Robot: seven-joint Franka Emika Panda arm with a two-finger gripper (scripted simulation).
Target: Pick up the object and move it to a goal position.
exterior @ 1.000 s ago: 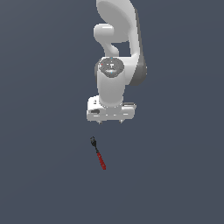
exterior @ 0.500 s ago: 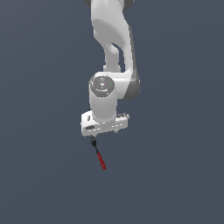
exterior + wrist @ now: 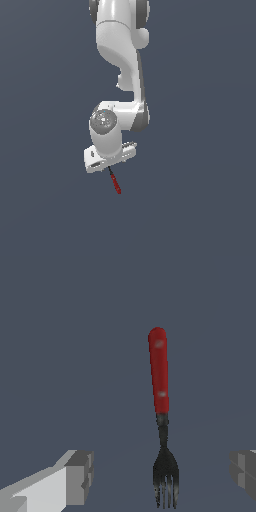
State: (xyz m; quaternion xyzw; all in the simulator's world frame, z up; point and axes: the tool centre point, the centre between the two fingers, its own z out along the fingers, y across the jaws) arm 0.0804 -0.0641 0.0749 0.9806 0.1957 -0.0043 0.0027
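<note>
On the flat grey floor (image 3: 200,210) lies a small fork (image 3: 161,406), red handle, black neck and tines. Wrist view: fork sits between the two grey fingertips (image 3: 80,476), nearer the other pad at the frame edge, touching neither; tines end lies closest to the fingers, handle runs away from them. Gripper (image 3: 162,473) is spread wide, nothing held. Exterior view: Panda arm (image 3: 120,60) reaches down w/ the hand low over the fork (image 3: 115,182); black end is just under the hand, red handle sticks out below it, angled toward the exterior view's right.
</note>
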